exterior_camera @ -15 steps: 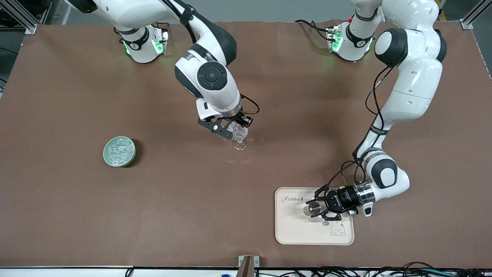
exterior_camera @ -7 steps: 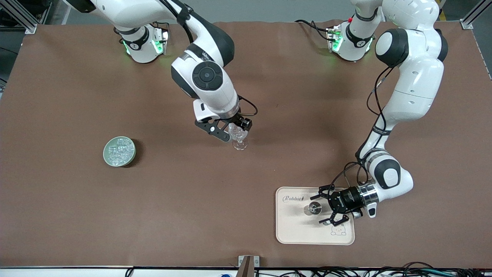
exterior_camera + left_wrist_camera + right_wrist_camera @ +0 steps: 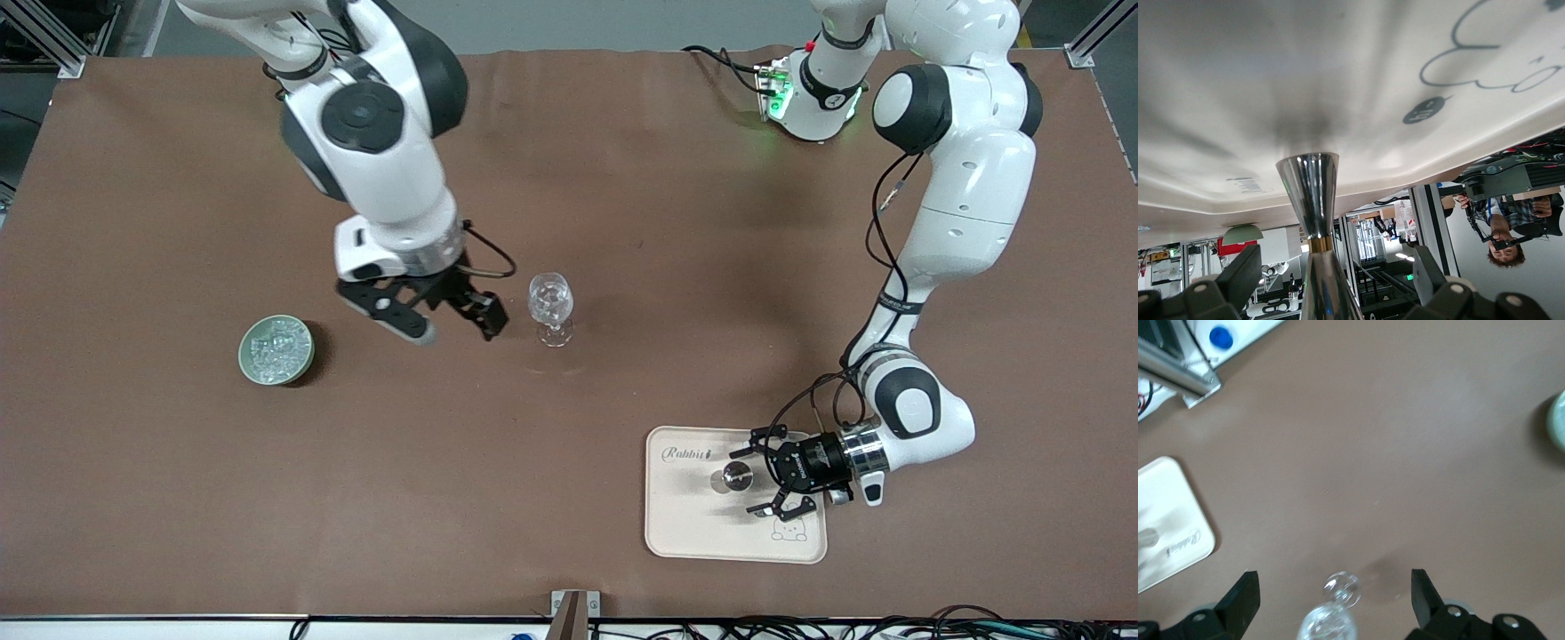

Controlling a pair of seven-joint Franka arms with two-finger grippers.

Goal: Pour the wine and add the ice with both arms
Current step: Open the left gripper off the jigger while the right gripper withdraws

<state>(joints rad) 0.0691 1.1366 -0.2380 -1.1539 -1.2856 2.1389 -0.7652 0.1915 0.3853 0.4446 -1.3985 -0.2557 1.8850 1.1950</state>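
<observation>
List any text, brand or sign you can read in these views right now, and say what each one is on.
"Rabbit": script lettering on the cream tray, at its corner nearest the wine glass.
A small dark oval label beside the tray's rabbit drawing: too small to read.
A faint printed mark on the tray near the metal cup: blurred, unreadable.
Lettering on the left arm's wrist band: too small to read.

The right gripper (image 3: 453, 327) hangs above the worktop (image 3: 622, 222) on a steeply bent arm, jaws spread wide. The left gripper (image 3: 766, 473) lies low and level, its arm folded at the elbow, jaws apart.
</observation>
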